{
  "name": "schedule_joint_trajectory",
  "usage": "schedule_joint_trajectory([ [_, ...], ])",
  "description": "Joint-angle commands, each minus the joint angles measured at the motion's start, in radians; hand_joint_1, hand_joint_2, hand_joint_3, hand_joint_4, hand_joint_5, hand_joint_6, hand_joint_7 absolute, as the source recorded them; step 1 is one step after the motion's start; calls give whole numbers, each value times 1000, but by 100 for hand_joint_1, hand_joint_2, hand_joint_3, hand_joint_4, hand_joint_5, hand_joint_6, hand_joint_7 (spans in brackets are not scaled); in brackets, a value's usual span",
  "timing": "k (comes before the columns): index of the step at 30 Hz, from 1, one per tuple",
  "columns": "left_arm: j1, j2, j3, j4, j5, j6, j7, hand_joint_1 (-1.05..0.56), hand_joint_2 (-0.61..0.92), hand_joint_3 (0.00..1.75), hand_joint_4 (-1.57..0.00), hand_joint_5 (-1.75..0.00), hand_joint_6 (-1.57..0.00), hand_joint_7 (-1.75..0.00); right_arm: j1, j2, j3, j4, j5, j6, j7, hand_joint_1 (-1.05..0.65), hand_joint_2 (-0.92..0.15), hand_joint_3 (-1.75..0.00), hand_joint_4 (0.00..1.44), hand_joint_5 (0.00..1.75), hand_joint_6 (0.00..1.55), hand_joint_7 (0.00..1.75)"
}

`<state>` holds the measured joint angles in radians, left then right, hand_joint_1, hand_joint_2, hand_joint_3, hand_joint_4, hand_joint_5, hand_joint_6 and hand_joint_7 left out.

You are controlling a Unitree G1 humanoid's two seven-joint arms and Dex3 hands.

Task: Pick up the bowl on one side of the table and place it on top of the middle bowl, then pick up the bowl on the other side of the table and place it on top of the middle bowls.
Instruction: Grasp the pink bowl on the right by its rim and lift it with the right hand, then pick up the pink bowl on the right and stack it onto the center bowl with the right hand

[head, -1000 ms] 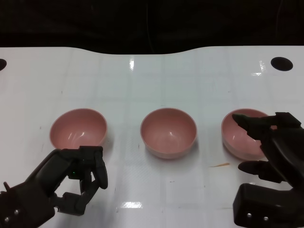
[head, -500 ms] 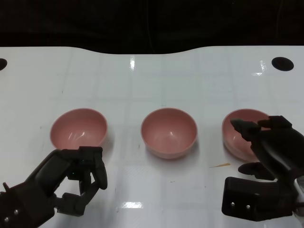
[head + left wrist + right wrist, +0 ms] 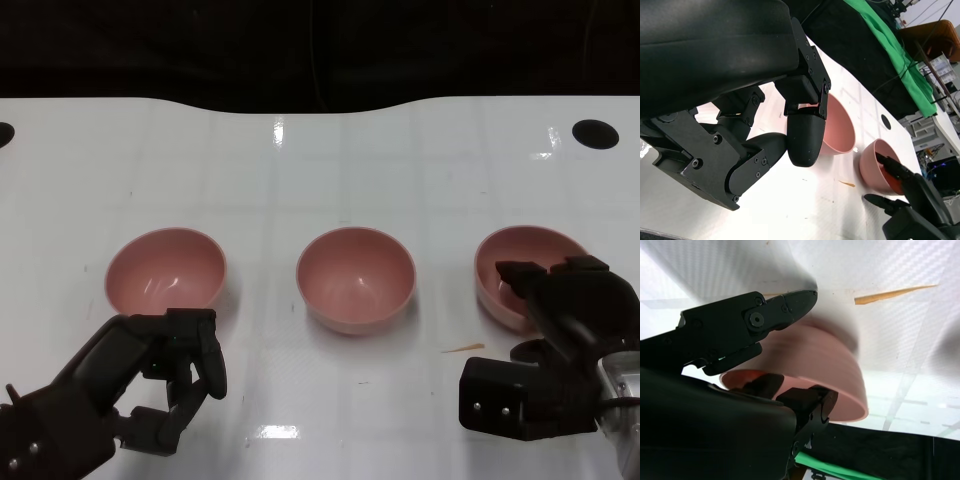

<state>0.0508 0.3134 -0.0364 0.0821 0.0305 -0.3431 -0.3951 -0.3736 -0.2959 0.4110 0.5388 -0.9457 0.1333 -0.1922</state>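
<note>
3 pink bowls stand in a row on the white table (image 3: 330, 160). The middle bowl (image 3: 355, 278) serves as the landmark. The right bowl (image 3: 505, 270) sits well to its right, and the right hand (image 3: 560, 320) is closing on it at the near rim, one finger inside and another against the outer wall. The left bowl (image 3: 166, 272) sits well to the left of the middle bowl, untouched. Just in front of it the left hand (image 3: 165, 375) hovers with fingers curled inward, clenched around nothing.
</note>
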Motion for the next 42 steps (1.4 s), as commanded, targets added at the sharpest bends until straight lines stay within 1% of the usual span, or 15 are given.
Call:
schedule_joint_trajectory([
  [1,2,12,3,-11,2,5,4,-13,41,136,-87,-175,-79,-154,-26,-7,14,54,14,-21,-60,-47,-92,-1,73,46,58,6],
  [3,2,10,3,-13,1,5,5,-12,41,136,-87,-175,-79,-154,-36,-7,17,84,29,-53,-97,-38,-92,0,78,68,69,5],
  [5,1,9,3,-12,-1,0,4,-12,41,136,-87,-175,-79,-154,-46,-9,23,110,40,-75,-121,-31,-92,-1,70,109,82,4],
  [6,1,9,3,-12,2,0,6,-12,41,136,-88,-175,-79,-154,-50,-11,26,122,45,-89,-133,-30,-92,-2,68,118,84,4],
  [10,0,7,1,-9,6,3,10,-13,43,132,-89,-175,-80,-154,-61,-21,35,166,58,-158,-212,-24,-91,-1,76,129,107,11],
  [14,1,6,0,-13,9,15,12,-13,44,129,-88,-175,-80,-154,-76,-29,41,202,48,-203,-309,-19,-91,-2,87,169,129,21],
  [16,0,6,-1,-14,12,17,13,-13,45,129,-87,-175,-80,-154,-83,-27,38,219,51,-227,-367,-18,-91,-5,93,173,104,87],
  [17,-1,6,-1,-12,13,14,14,-12,44,129,-87,-175,-79,-154,-86,-25,34,228,58,-239,-390,-16,-90,-11,94,174,85,138],
  [19,-4,4,-1,-6,12,7,13,-12,44,130,-87,-175,-79,-154,-95,-25,32,240,60,-248,-424,-16,-83,-31,94,174,75,165],
  [20,-5,3,-2,-5,12,8,13,-12,44,130,-87,-175,-80,-154,-100,-28,32,242,62,-256,-434,-17,-68,-67,93,175,70,170],
  [21,-6,2,-2,-4,12,9,14,-12,44,130,-87,-175,-80,-154,-104,-31,30,244,66,-271,-447,-17,-61,-84,93,175,68,173],
  [23,-8,1,-3,1,13,2,15,-12,44,131,-87,-175,-80,-154,-110,-36,27,237,74,-291,-458,-18,-56,-97,94,175,69,174],
  [30,-15,-1,-3,10,16,-9,15,-11,42,134,-88,-175,-81,-153,-104,-59,25,135,73,-287,-412,-23,-59,-90,95,175,69,175],
  [36,-15,-3,-5,10,21,-8,17,-11,42,132,-88,-174,-82,-152,-86,-77,13,36,88,-309,-369,-21,-50,-99,95,175,71,175],
  [42,-13,-5,-7,0,28,0,18,-10,42,134,-87,-175,-81,-154,-101,-67,7,-179,158,-340,-158,-23,-44,-111,94,175,74,168],
])
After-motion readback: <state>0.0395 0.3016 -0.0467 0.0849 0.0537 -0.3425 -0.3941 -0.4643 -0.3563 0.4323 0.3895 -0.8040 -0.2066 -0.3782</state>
